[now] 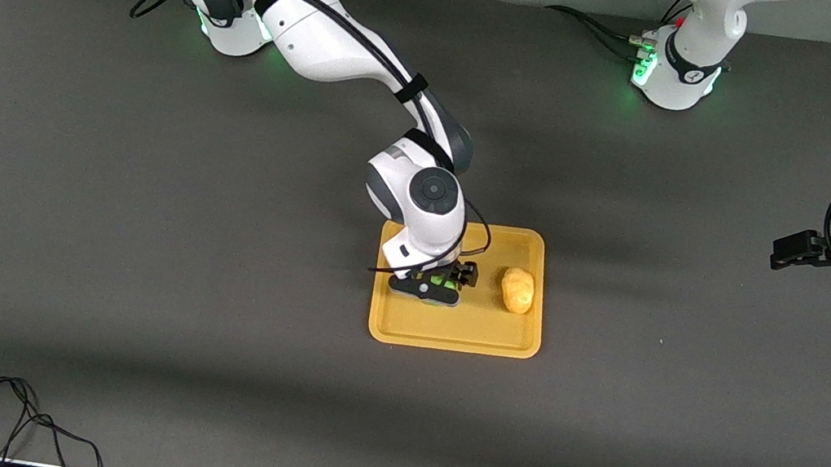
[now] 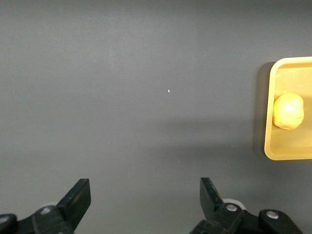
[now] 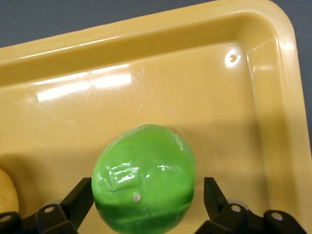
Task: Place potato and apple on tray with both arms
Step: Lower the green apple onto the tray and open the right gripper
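The right arm reaches from its base down to the tray, elbow bent, wrist pointing straight down; the right hand sits low over the tray's floor with the apple between its fingers; in the right wrist view the fingers stand spread, a narrow gap showing only on the right side of the apple, so nothing is gripped. The left arm waits at its own end of the counter, well apart from the tray; the left hand hangs over bare counter, fingers wide apart and holding nothing. One apple, one potato, one tray; both lie on the tray, the potato beside the apple toward the left arm's end, near that rim. The tray's strip nearest the front camera lies bare; open counter surrounds the tray on all sides.
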